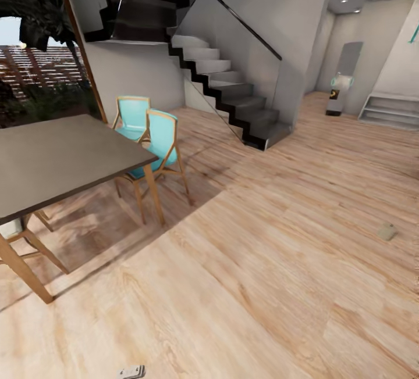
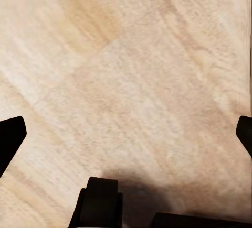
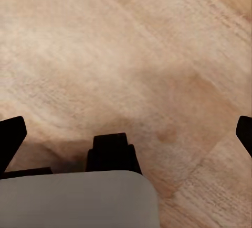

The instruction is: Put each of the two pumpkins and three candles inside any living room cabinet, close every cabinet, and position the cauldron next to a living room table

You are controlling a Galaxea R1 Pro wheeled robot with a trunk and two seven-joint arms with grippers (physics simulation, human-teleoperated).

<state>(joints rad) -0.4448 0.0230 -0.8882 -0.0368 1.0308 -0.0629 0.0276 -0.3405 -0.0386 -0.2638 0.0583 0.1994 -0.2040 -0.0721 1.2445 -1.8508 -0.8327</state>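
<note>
You have open wood floor [image 1: 273,274] ahead and right. The worktop [image 1: 58,158] edge and two teal chairs [image 1: 154,138] crowd your left; stairs [image 1: 233,94] stand far. A candle [image 1: 387,231] lies right. Both sets of fingers [image 2: 10,136] [image 3: 10,136] spread wide, empty.

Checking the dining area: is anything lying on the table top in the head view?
No. The grey table shows a bare top, with two blue chairs beside it.
</note>
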